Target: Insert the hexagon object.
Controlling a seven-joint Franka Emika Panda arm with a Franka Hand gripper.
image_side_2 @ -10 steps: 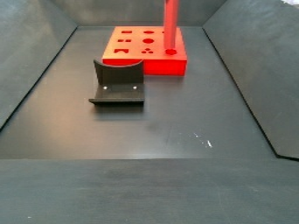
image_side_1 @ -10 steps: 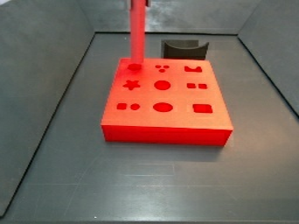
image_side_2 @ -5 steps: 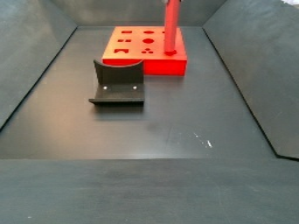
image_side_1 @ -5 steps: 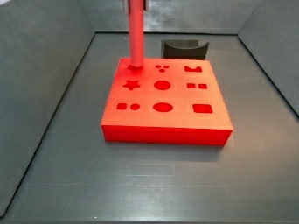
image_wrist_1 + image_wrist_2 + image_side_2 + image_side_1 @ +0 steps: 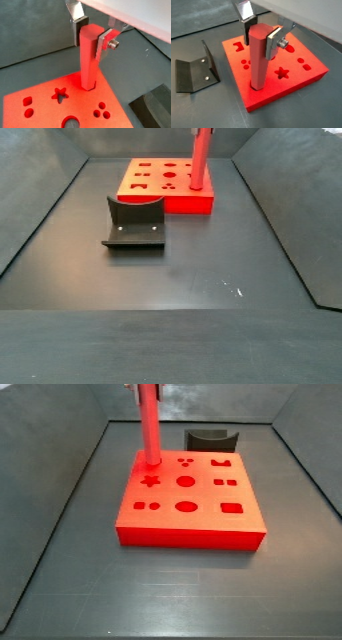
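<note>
The hexagon object (image 5: pixel 90 60) is a long light-red peg standing upright, also seen in the wrist view (image 5: pixel 258 60) and in both side views (image 5: pixel 148 424) (image 5: pixel 199 158). Its lower end sits in a hole at a corner of the flat red block (image 5: pixel 298 75) with shaped holes (image 5: pixel 201 524) (image 5: pixel 154 183). My gripper (image 5: pixel 90 31) is shut on the peg's top, one silver finger on each side, as the wrist view (image 5: pixel 260 31) also shows. The gripper's fingertips show at the top edge in both side views.
The dark fixture (image 5: pixel 194 70) stands on the grey floor beside the red block, apart from it (image 5: pixel 134 223) (image 5: pixel 210 439). Sloping grey walls (image 5: pixel 40 208) enclose the floor on all sides.
The peg has shifted slightly sideways and lower at the block's corner hole. The block and fixture have not moved.
</note>
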